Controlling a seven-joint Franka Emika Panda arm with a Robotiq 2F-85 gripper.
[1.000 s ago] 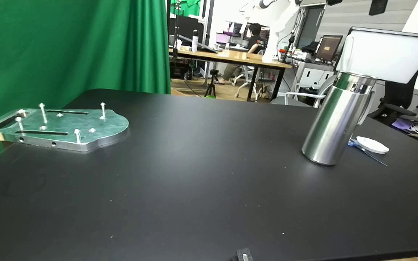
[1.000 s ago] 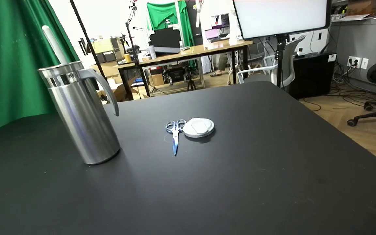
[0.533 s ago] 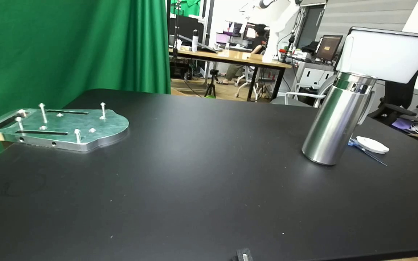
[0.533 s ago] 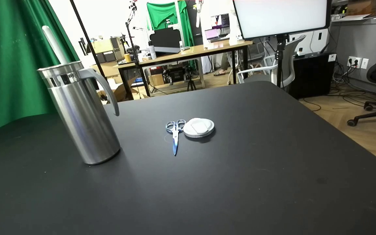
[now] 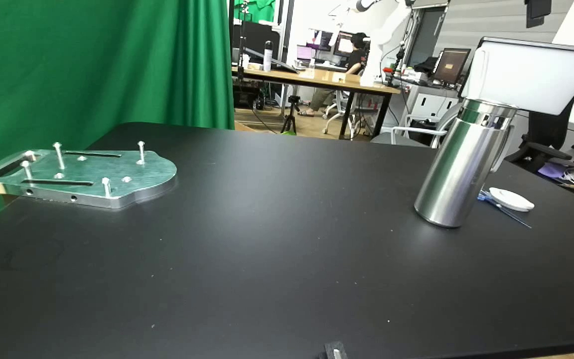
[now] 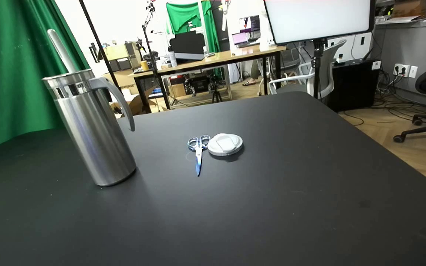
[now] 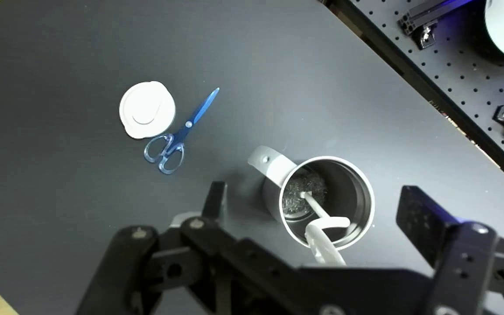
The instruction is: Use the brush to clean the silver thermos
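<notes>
The silver thermos stands upright on the black table in both exterior views (image 5: 459, 169) (image 6: 94, 133). In the wrist view its open round mouth and pale handle show from above (image 7: 357, 175). The brush stands inside it; its white handle sticks out of the top in both exterior views (image 5: 477, 75) (image 6: 62, 50). In the wrist view the brush (image 7: 322, 245) has dark bristles down inside the thermos. My gripper (image 7: 314, 190) is open and empty above the thermos, fingers apart on either side of the mouth and handle. One dark fingertip (image 5: 537, 12) shows at an exterior view's top edge.
Blue scissors (image 6: 198, 153) (image 7: 186, 127) and a white round lid (image 6: 225, 144) (image 7: 147, 109) lie beside the thermos on its handle side. A greenish plate with pegs (image 5: 92, 172) lies at the table's far side. A large white screen (image 5: 536, 75) stands behind the thermos.
In an exterior view, dark fingertips at the top edge went out of view half a second ago; one now shows again, farther right. The thermos and brush have not visibly moved.
</notes>
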